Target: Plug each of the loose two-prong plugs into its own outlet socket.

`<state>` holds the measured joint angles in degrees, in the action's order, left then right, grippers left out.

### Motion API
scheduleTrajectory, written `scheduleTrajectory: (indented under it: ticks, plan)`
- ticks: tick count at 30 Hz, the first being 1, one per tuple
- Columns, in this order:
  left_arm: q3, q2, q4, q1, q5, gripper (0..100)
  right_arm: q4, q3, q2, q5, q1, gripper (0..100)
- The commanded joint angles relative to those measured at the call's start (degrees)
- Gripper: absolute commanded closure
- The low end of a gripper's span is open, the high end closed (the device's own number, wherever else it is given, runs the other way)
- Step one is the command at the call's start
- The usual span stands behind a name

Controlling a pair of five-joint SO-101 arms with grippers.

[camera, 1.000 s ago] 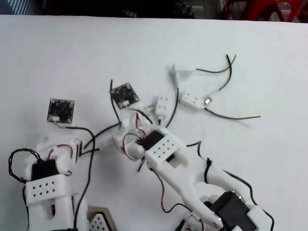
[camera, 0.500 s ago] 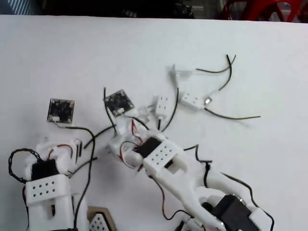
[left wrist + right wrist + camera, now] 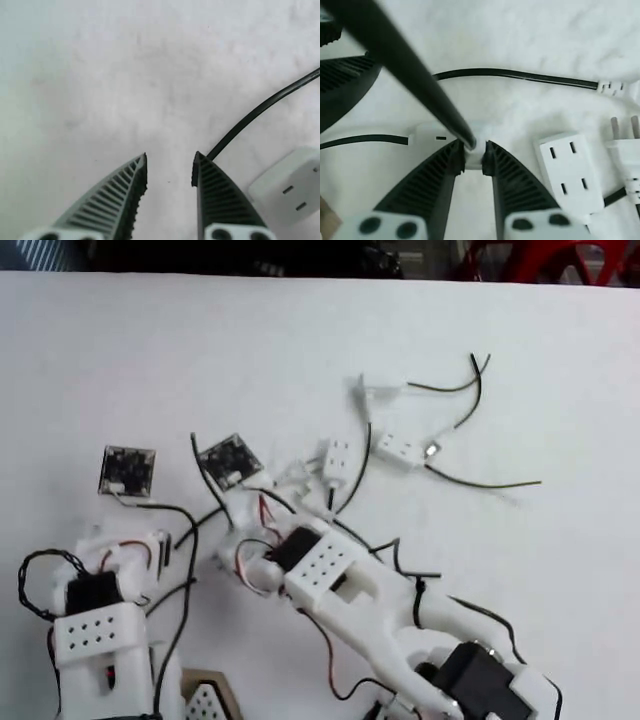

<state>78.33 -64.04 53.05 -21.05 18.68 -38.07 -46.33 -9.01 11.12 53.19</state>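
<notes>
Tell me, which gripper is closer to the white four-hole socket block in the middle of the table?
Right. The right gripper, shut on a white corded piece, sits close to the socket block; the left gripper, open, is at the near left of the table, clearly farther.

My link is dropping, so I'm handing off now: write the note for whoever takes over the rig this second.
Left gripper: open, over bare table, holding nothing; an outlet socket lies beside it.
Right gripper: shut on a white plug piece, mid-table.
A white outlet block lies by it, both sockets empty; a two-prong plug next to that is loose, prongs bare.
Done: no plug visibly seated. Left: seat the held piece, then the loose plug.
</notes>
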Motion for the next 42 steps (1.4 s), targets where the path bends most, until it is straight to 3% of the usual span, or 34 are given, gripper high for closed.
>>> scheduleTrajectory:
  ticks: [1, 8, 16, 33, 42]
  plan:
    - [-0.35, -0.92, -1.23, -0.66, -0.62, 84, -3.56, -0.35, 2.33, -2.64, 2.15, 98.1]
    - [-1.14, -0.92, -4.31, -8.84, -1.14, 84, -3.38, -0.62, 2.86, -6.15, 2.15, 98.1]
    - [-1.76, -0.92, -4.75, -11.21, -1.23, 84, -3.65, -1.49, 2.86, -8.09, 4.97, 98.1]
    - [-1.58, -0.92, -4.75, -11.03, -1.23, 84, -6.90, 0.53, 1.80, -8.00, 3.12, 98.1]
    - [-1.58, -0.92, -4.75, -11.03, -1.23, 84, -3.38, -3.69, -10.24, -6.42, 1.19, 98.1]
